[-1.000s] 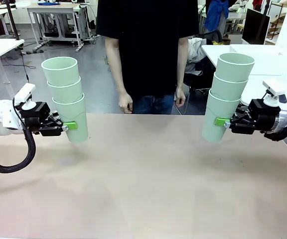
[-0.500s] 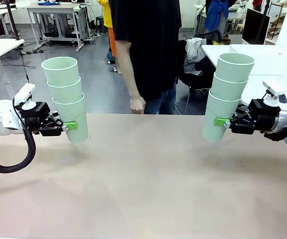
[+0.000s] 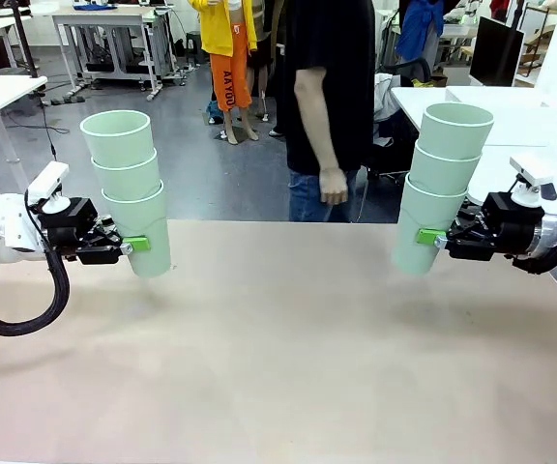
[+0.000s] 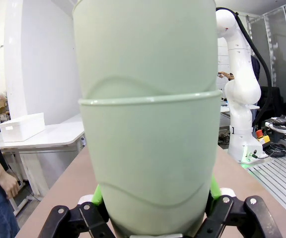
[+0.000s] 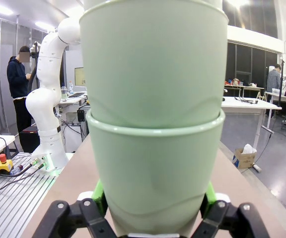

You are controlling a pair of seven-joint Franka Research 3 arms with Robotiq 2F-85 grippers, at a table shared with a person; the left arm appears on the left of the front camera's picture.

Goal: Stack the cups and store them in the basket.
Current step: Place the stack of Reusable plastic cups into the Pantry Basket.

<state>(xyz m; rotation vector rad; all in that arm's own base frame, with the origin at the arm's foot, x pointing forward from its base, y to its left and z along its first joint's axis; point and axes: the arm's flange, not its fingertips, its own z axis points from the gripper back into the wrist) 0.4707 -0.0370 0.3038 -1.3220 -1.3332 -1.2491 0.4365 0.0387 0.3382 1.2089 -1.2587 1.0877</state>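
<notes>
Two stacks of pale mint-green cups hang above the table. My left gripper (image 3: pixel 135 245) is shut on the bottom cup of the left stack of three cups (image 3: pixel 129 188), which leans slightly left. My right gripper (image 3: pixel 429 237) is shut on the bottom cup of the right stack of three cups (image 3: pixel 440 184), leaning slightly right. Close up, the left stack (image 4: pixel 150 114) sits between my left gripper's (image 4: pixel 153 225) green pads, and the right stack (image 5: pixel 153 109) between my right gripper's (image 5: pixel 153 223) pads. The white basket is on the white side table.
The tan table (image 3: pixel 278 358) stretches below both stacks. A person in a black shirt (image 3: pixel 329 97) stands at the far edge, one hand (image 3: pixel 334 186) hanging down. A white side table (image 3: pixel 511 111) stands at the back right.
The person has stepped to the right along the far edge of the table. Both arms and their cup stacks have stayed still.
</notes>
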